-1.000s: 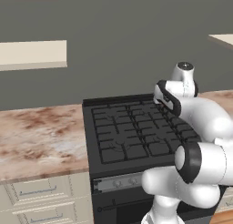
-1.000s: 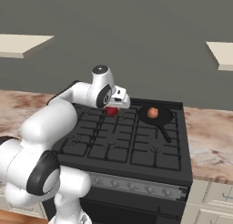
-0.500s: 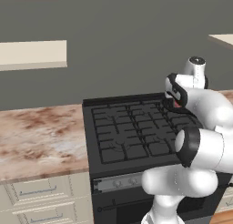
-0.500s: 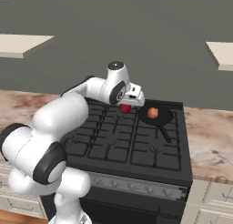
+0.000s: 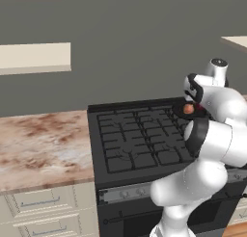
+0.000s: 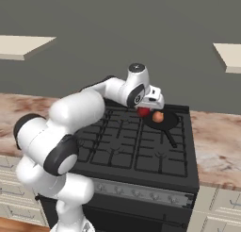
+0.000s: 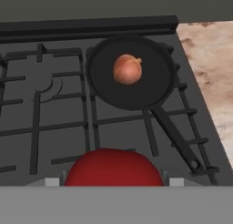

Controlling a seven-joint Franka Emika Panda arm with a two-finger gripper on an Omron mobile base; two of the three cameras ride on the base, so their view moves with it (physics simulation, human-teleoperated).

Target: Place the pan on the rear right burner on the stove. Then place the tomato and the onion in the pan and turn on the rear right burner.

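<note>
Red and glossy, the tomato (image 7: 113, 167) is sitting between the two fingers of the gripper (image 6: 147, 108), which are clasping it from either side, spread wide around it, with the ball carried clear above the grates. Compared with a second ago, the hand has been swinging to the right across the stove (image 6: 136, 151): then it was hanging over the middle rear grates with the tomato well apart from the pan, and now the tomato (image 6: 143, 111) is hovering just beside the left rim of the pan (image 6: 162, 121). The pan and the onion have not moved in that time. The arm is reaching forward from the base, its forearm lying nearly level over the rear of the range, and the wrist is bending so that the fingers are pointing down and ahead toward the back right corner. Ahead of the fingers, the matte-black pan (image 7: 131, 73) is resting on the rear right burner (image 7: 179, 89), its thin handle running back toward the front of the stove and to the fingers' right. The onion (image 7: 127, 69) is lying inside the pan near its middle, beyond the held tomato.
</note>
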